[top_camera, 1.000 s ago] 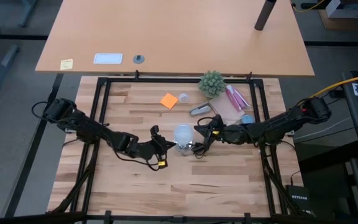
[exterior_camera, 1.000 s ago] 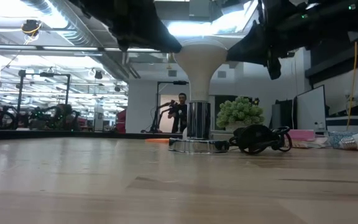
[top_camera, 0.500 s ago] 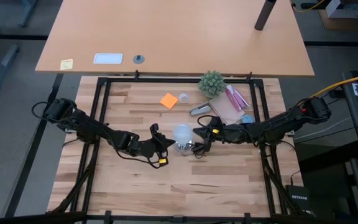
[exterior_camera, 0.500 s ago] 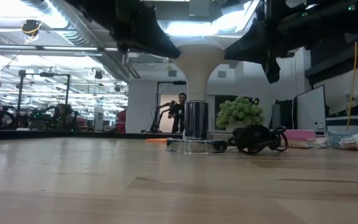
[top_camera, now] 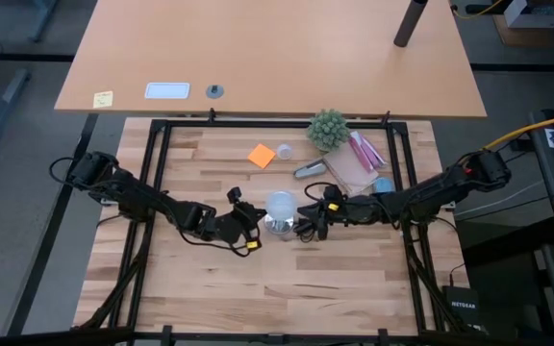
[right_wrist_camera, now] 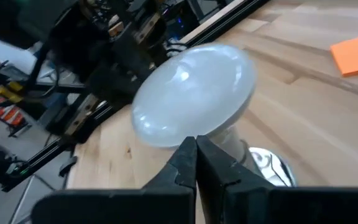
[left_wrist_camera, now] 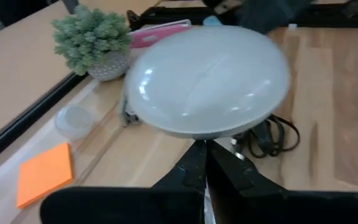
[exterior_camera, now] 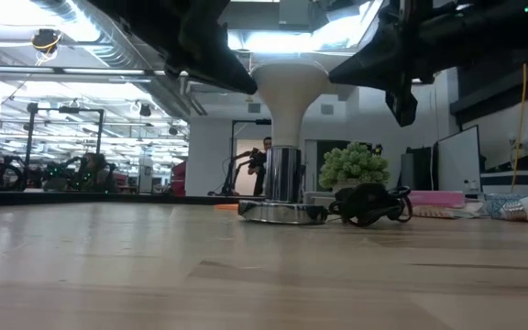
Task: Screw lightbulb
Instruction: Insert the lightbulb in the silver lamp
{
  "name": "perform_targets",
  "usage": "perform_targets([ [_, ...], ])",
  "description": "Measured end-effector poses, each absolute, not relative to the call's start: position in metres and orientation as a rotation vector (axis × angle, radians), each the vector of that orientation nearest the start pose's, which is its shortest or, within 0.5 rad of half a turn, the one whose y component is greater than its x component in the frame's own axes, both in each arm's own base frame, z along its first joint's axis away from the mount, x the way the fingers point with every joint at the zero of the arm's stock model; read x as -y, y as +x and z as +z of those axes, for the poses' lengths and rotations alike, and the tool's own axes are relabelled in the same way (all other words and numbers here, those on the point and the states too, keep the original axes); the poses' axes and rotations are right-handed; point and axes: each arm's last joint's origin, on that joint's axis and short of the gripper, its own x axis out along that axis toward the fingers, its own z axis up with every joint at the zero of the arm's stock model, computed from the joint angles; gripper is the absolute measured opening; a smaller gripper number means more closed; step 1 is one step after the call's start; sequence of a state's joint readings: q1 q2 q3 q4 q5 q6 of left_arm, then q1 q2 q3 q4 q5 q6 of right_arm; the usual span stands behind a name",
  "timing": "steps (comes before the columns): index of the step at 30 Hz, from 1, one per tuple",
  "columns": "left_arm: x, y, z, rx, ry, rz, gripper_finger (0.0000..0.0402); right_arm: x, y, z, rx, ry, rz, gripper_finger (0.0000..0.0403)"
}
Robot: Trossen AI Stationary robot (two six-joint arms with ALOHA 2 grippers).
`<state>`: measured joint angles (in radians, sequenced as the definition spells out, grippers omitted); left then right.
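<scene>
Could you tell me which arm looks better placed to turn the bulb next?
Neither clearly. The left gripper and right gripper flank the bulb, both shut and right beside it, apparently pressing opposite sides. Turning probably needs both.

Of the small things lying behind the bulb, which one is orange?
The flat square orange pad, lying left of the small clear cup; the grey oblong object and pink package lie further right.

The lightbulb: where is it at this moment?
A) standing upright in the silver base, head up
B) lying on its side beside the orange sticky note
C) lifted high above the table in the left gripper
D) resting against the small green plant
A: in the low view the lightbulb stands upright with its narrow neck down in the silver base, which rests on the table.
</scene>
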<state>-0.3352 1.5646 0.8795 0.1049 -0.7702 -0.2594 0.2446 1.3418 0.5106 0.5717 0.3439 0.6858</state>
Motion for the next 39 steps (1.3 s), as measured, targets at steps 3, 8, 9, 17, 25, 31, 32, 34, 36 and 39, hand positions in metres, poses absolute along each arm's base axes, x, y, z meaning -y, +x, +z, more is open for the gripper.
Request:
perform_targets([
  [3, 0.083, 0.31, 0.211, -0.431, 0.047, 0.501, 0.0001, -0.058, 0.255, 0.196, -0.205, 0.62, -0.166, 0.0005],
  [8, 0.075, 0.311, 0.21, -0.434, 0.025, 0.53, 0.0001, -0.064, 0.254, 0.195, -0.204, 0.644, -0.163, 0.0005],
  [9, 0.074, 0.311, 0.21, -0.439, 0.026, 0.534, 0.0001, -0.063, 0.254, 0.195, -0.202, 0.644, -0.167, 0.0005],
  [17, 0.077, 0.309, 0.208, -0.464, 0.049, 0.524, 0.0001, -0.063, 0.254, 0.195, -0.2, 0.632, -0.172, 0.0005],
  [25, 0.098, 0.298, 0.204, -0.51, 0.033, 0.455, 0.0001, -0.061, 0.247, 0.212, -0.148, 0.559, -0.152, 0.0005],
  [31, 0.115, 0.294, 0.207, -0.485, 0.014, 0.379, 0.0001, -0.053, 0.237, 0.227, -0.077, 0.459, -0.272, 0.0005],
  [32, 0.117, 0.295, 0.208, -0.47, 0.01, 0.371, 0.0001, -0.052, 0.237, 0.226, -0.074, 0.444, -0.306, 0.0005],
  [34, 0.12, 0.296, 0.211, -0.443, 0.016, 0.355, 0.0001, -0.05, 0.238, 0.223, -0.068, 0.411, -0.372, 0.0005],
  [36, 0.12, 0.298, 0.214, -0.416, 0.019, 0.345, 0.0001, -0.047, 0.242, 0.218, -0.084, 0.396, -0.415, 0.0005],
  [39, 0.118, 0.301, 0.216, -0.396, 0.023, 0.347, 0.0001, -0.041, 0.249, 0.209, -0.108, 0.39, -0.429, 0.0005],
])
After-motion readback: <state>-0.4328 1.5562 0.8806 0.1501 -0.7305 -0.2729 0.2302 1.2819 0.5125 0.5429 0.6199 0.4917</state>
